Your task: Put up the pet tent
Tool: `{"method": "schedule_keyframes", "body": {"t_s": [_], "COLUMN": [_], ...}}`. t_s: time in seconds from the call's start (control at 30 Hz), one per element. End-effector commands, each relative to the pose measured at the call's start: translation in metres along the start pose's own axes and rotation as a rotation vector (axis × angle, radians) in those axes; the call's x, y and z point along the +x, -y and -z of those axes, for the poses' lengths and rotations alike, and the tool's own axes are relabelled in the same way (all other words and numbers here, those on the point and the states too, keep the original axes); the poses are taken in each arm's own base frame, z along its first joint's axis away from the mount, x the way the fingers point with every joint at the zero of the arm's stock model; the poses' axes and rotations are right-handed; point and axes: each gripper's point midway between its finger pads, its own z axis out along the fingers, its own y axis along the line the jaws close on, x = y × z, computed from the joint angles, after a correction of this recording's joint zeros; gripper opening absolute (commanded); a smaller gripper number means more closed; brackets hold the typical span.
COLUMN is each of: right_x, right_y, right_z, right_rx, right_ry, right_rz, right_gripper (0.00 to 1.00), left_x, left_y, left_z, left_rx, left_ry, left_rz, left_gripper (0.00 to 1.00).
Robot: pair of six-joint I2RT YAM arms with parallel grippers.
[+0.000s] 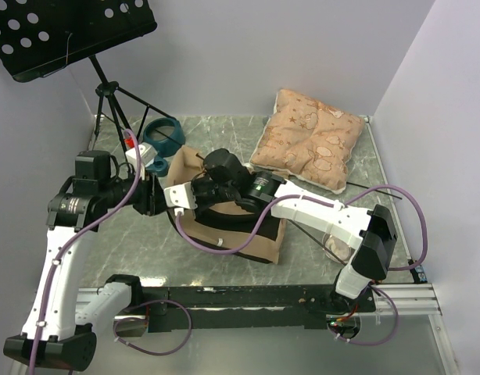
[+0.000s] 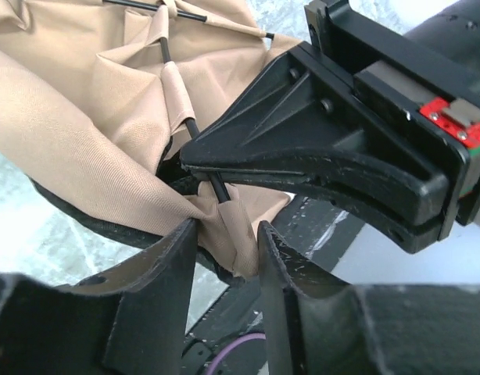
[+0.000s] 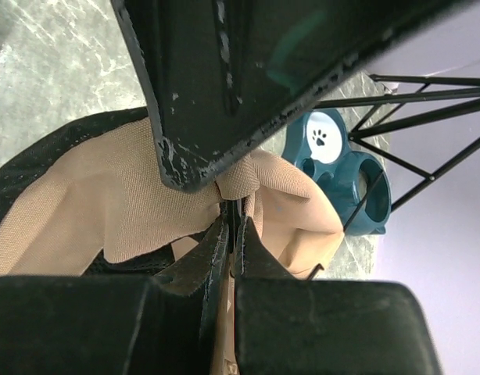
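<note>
The right end effector (image 3: 232, 225) is pinched tight on the thin black pole of the pet tent (image 1: 252, 244), while the left end effector (image 2: 227, 234) stands apart around a neighbouring fold, the tent lying crumpled mid-surface (image 1: 138, 242), just near of the blue double pet bowl (image 1: 163, 134)

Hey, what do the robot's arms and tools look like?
The left arm and right arm have white links, black joints and purple cables. The left tool and right tool are black, scuffed and wedge-shaped.
</note>
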Motion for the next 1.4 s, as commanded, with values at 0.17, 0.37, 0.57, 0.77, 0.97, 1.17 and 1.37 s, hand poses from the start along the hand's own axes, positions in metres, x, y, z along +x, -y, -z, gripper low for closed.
{"method": "schedule_keyframes", "body": {"t_s": [0.17,0.37,0.57,0.77,0.97,1.17,1.37], "right_x": [-0.021,-0.026,-0.026,-0.033,-0.016,0.030,0.067], "right_y": [-0.002,-0.006,-0.014,-0.013,-0.020,-0.015,-0.008], "right_z": [0.009,0.008,0.009,0.007,0.008,0.016,0.013], "right_rx": [-0.010,-0.033,-0.058,-0.072,-0.087,-0.069,-0.064], "right_ry": [0.057,0.082,0.093,0.117,0.081,0.009,-0.035], "right_rz": [-0.003,-0.011,-0.014,-0.020,-0.034,-0.086,-0.125], "right_gripper": [0.00,0.00,0.00,0.00,0.03,0.34,0.35], "left_x": [-0.008,0.001,0.011,0.016,0.016,0.015,0.015], "left_y": [0.005,0.004,-0.002,-0.009,-0.003,0.010,0.009], "left_z": [-0.008,-0.014,-0.018,-0.026,-0.019,-0.009,-0.010], "left_rx": [0.059,0.084,0.061,0.053,0.060,0.081,0.083], "left_ry": [0.024,-0.025,-0.042,-0.055,-0.069,-0.042,-0.057], "left_rz": [0.023,0.053,0.099,0.160,0.123,0.090,0.096], "left_gripper": [0.19,0.24,0.26,0.20,0.01,0.01,0.01]}}
